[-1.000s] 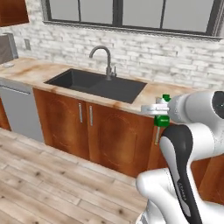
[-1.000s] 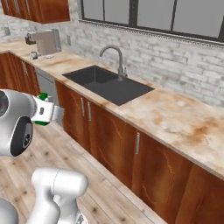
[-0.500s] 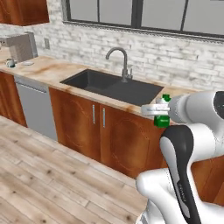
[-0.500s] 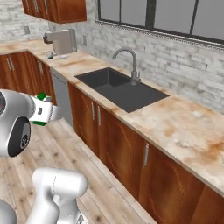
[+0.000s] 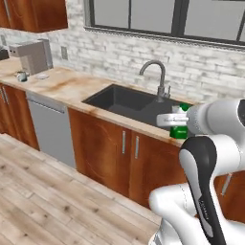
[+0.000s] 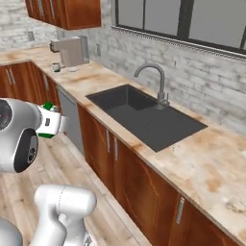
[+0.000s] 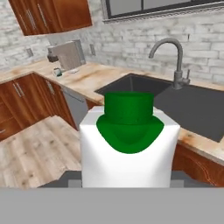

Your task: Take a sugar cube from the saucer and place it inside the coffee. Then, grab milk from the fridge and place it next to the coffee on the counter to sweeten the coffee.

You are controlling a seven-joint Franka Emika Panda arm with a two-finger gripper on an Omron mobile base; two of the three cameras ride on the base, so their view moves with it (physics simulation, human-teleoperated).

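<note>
The gripper [image 5: 176, 120] is clamped on the milk [image 5: 180, 125], carried above the floor before the sink [image 5: 139, 104]. The carton is upright, long axis vertical, green cap [image 7: 128, 107] pointing up.

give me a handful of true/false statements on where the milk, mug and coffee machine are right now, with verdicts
1. The milk is held in the gripper. True.
2. The milk stands on the counter beside the mug. False: it is carried in the air in front of the cabinets, off the counter.
3. The coffee sits on the counter by the coffee machine. True.
4. The milk's cap is red. False: it is green.
5. The sink holds dishes. False: the basin looks bare.
</note>
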